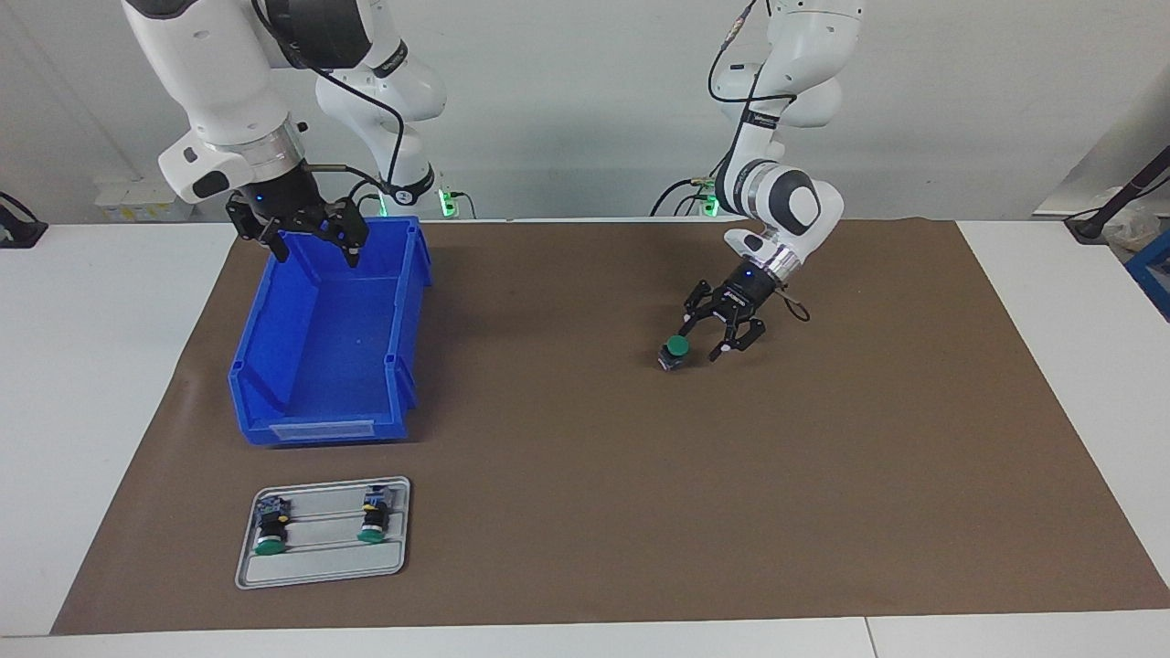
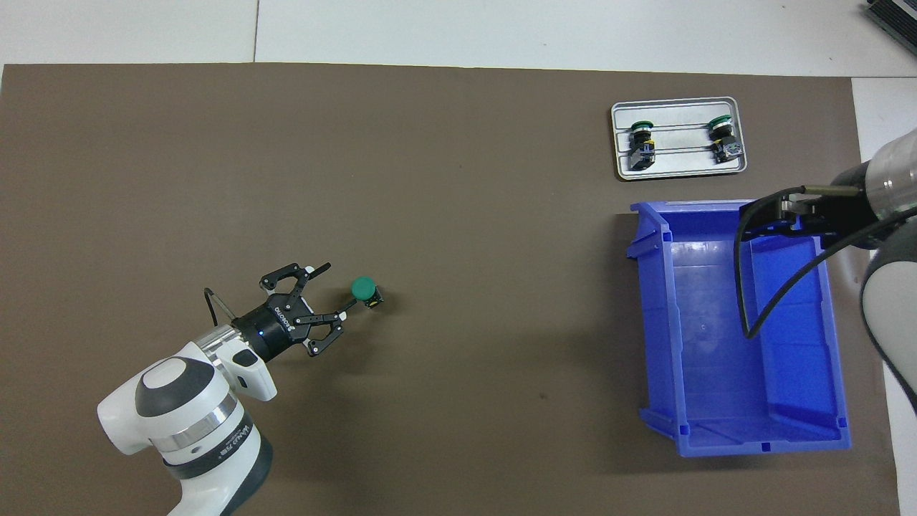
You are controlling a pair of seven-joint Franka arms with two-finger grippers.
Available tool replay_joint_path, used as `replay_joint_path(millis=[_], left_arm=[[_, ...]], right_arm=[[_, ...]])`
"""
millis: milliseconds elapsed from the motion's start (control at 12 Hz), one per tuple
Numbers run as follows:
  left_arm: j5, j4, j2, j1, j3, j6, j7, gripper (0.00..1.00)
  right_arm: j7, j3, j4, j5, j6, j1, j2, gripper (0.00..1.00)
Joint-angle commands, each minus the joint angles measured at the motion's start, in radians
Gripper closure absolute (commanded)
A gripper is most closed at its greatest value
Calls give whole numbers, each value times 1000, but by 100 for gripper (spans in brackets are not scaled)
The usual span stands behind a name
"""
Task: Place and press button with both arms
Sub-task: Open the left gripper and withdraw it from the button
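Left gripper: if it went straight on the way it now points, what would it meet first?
Most likely the button standing on the brown mat; the open left gripper points at it, though its height is unclear.

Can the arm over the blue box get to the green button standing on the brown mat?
Probably yes. The button stands alone on the bare mat, cap up. The left gripper, open, sits just beside it and could crowd that side. The right gripper, open, hangs over the blue bin.
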Motion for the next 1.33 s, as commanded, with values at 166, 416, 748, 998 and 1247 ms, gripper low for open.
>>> replay_joint_path(millis=[166, 416, 748, 998, 1247], left_arm=[[45, -2, -34, 12, 7, 51, 5, 30], [209, 35, -37, 82, 11, 42, -93, 31], [554, 144, -13, 266, 11, -148, -387, 31], [951, 379, 44, 412, 11, -427, -793, 31], [1220, 671, 139, 466, 11, -642, -1122, 31]], right_arm=[[1, 7, -28, 25, 15, -10, -24, 0], [1, 7, -28, 25, 15, -10, -23, 0], [1, 7, -28, 25, 15, -10, -24, 0], [1, 7, -28, 25, 15, -10, -24, 0], [1, 7, -28, 25, 15, -10, -24, 0]])
